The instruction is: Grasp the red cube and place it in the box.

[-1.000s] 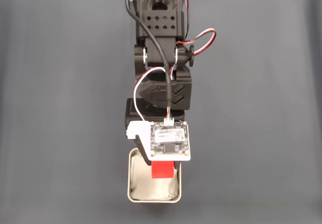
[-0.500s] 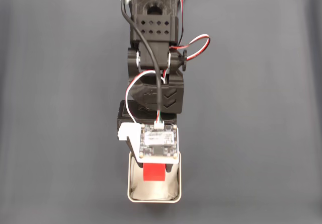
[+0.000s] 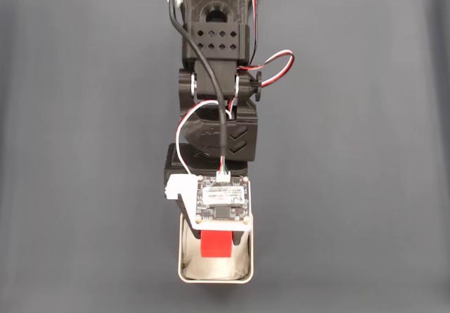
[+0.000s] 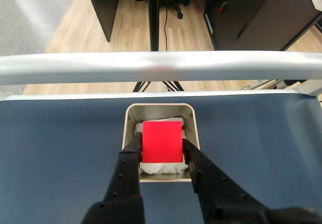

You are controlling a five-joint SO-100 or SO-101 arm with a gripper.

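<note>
while the claw (image 4: pixel 162 146) grips the red cube (image 4: pixel 162 141), box (image 4: pixel 192 114) below, metal rail (image 4: pixel 161 67) beyond

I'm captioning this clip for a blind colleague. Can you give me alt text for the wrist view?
A red cube sits clamped between the two black fingers of the gripper, above a small square box with a metal rim and white lining. The box rests on a dark blue table, with a silver rail and wooden floor beyond.
</note>
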